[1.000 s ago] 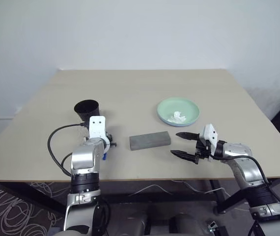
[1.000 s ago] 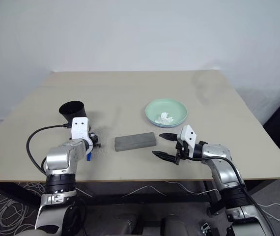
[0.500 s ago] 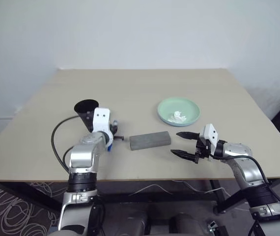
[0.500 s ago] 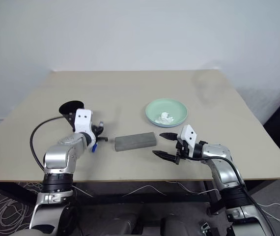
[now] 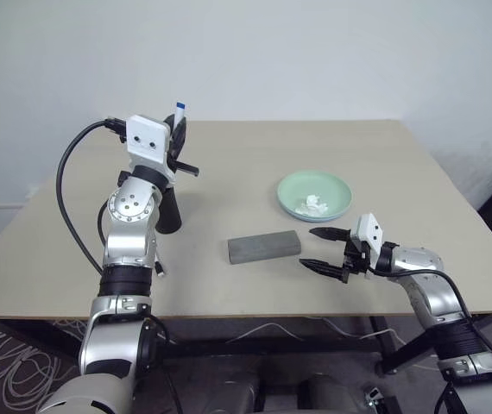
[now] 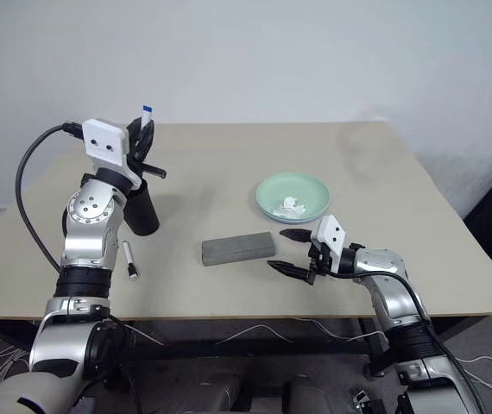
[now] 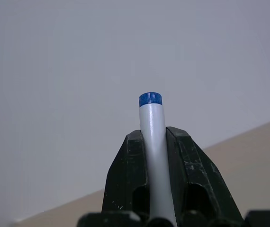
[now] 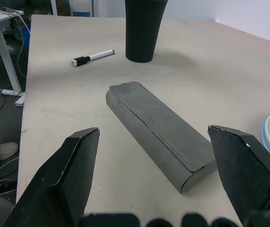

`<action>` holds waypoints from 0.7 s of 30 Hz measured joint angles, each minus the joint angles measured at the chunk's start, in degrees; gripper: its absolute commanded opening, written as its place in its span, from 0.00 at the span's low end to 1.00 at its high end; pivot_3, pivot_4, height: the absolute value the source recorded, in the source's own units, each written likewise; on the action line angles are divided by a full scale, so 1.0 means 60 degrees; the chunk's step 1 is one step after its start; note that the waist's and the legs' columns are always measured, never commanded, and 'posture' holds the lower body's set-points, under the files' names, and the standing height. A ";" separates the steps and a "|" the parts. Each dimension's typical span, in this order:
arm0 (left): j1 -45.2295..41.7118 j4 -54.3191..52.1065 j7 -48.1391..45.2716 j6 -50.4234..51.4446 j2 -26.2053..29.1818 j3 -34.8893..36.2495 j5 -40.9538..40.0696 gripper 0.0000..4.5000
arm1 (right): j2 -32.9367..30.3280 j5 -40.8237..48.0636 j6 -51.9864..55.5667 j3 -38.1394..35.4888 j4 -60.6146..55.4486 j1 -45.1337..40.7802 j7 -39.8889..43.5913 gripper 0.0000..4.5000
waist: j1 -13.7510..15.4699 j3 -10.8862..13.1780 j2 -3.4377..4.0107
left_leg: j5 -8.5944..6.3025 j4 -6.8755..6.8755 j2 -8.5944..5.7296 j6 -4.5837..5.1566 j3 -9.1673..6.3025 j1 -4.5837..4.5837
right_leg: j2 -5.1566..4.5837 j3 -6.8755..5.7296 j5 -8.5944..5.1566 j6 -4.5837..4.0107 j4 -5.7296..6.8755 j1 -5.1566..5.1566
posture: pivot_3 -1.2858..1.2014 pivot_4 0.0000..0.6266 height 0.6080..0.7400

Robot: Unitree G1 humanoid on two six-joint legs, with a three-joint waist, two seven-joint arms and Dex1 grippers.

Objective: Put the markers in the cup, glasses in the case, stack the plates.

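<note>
My left gripper (image 5: 177,138) is raised over the table's left side, shut on a white marker with a blue cap (image 7: 151,137) whose tip (image 5: 179,109) points up. The black cup (image 6: 141,212) stands upright just below and behind that arm, partly hidden. A second marker (image 6: 129,260), white with a black cap, lies on the table near the cup. The grey case (image 5: 263,247) lies shut at the middle. My right gripper (image 5: 325,250) hovers open just right of the case, pointing at it. The mint green plate (image 5: 334,188) rests on a light blue one. The glasses are out of view.
A crumpled white paper wad (image 5: 312,204) lies in the green plate. The table's front edge (image 5: 255,312) runs close below the right gripper. A black cable loops from the left wrist out past the table's left side.
My left arm has lifted off the table and swung up above the cup with the blue-capped marker in its grip. The marker lying on the table has come into view. The right arm is still.
</note>
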 measured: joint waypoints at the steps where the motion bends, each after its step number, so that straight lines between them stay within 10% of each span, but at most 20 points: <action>1: -0.0131 0.0628 0.0085 -0.0426 0.0066 0.0057 0.0021 0.03 | -0.0002 -0.0001 -0.0001 -0.0001 0.0001 0.0001 -0.0008 0.88 | 0.0000 0.0000 0.0000 | 0.0000 0.0002 0.0000 0.0000 0.0000 0.0000 | 0.0000 -0.0001 0.0000 0.0000 0.0001 0.0002 | 0.52 0.00 0.97; 13: -0.0804 0.3660 0.0673 -0.2178 0.0336 0.0102 0.0360 0.03 | -0.0068 0.0002 -0.0001 -0.0020 -0.0013 0.0192 -0.0166 0.88 | 0.0004 -0.0001 -0.0010 | 0.0000 0.0008 -0.0002 0.0001 -0.0001 -0.0002 | -0.0002 -0.0048 0.0001 0.0003 0.0002 0.0006 | 0.52 0.00 0.97; 21: -0.0928 0.4062 0.0723 -0.2372 0.0340 0.0100 0.0360 0.66 | -0.0091 0.0003 0.0004 -0.0020 -0.0062 0.0273 -0.0181 0.88 | 0.0003 -0.0002 -0.0010 | 0.0000 0.0010 -0.0002 0.0001 -0.0004 -0.0001 | -0.0003 -0.0066 0.0001 0.0003 0.0004 0.0008 | 0.52 0.00 0.97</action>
